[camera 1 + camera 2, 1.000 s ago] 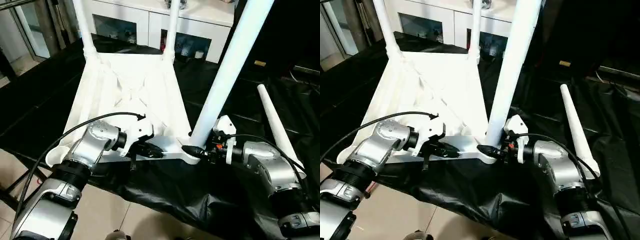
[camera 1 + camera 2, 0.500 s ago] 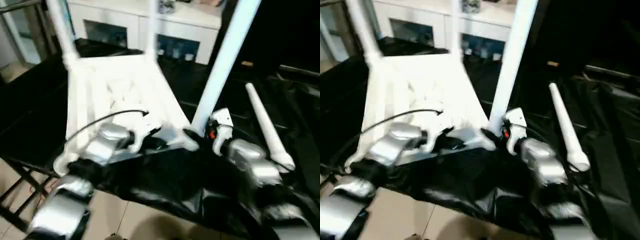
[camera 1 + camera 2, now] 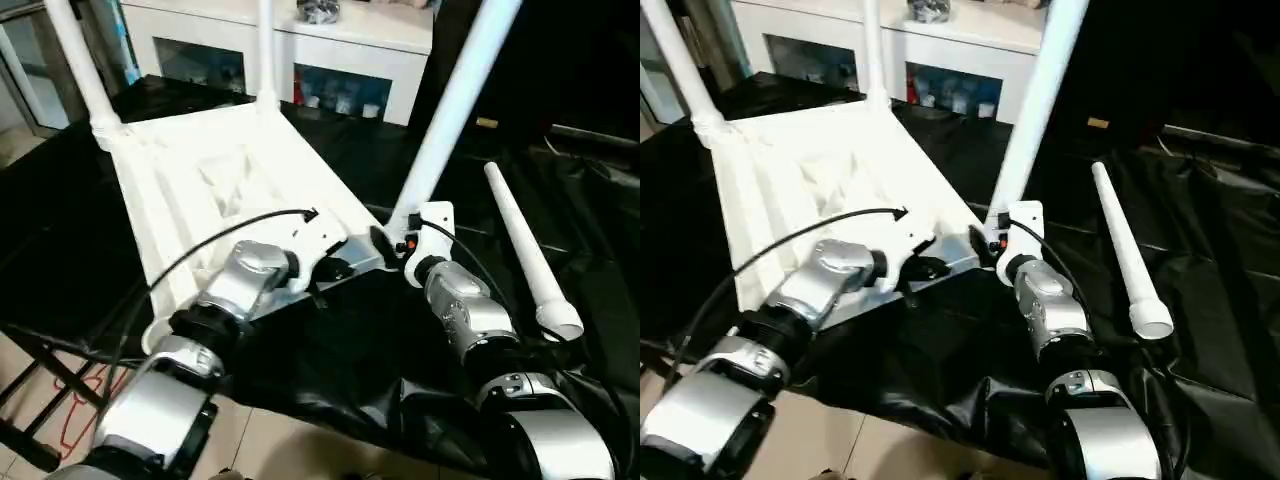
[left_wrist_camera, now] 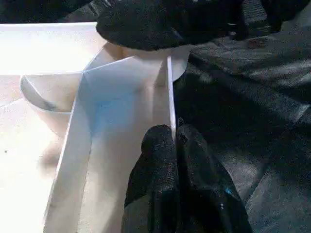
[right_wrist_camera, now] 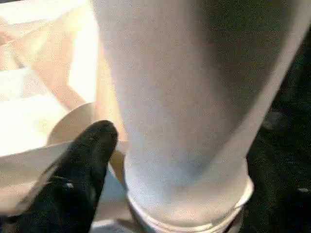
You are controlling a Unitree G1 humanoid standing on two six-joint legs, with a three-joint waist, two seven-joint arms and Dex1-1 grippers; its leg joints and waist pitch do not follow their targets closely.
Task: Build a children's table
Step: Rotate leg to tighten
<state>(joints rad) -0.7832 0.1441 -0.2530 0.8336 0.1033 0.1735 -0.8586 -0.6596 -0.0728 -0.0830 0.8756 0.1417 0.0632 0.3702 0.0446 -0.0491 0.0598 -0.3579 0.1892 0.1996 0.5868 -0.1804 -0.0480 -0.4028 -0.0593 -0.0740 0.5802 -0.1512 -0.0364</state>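
Observation:
The children's table lies upside down on black cloth, its ribbed white top facing up. Two legs stand in the far corner sockets. A third leg stands in the near right socket. My right gripper is open around this leg's base; the one visible finger stands a little off it. My left gripper is shut on the top's thin near rim, seen beside the right gripper. A loose fourth leg lies on the cloth to the right.
A white cabinet with glass-fronted compartments stands behind the work. The black cloth hangs over the near edge above a tiled floor. A red cable lies on the floor at the left.
The whole picture has swung and tilted, so the camera has moved. My right gripper's jaws have widened at the third leg's base. The left gripper stays pinched on the rim.

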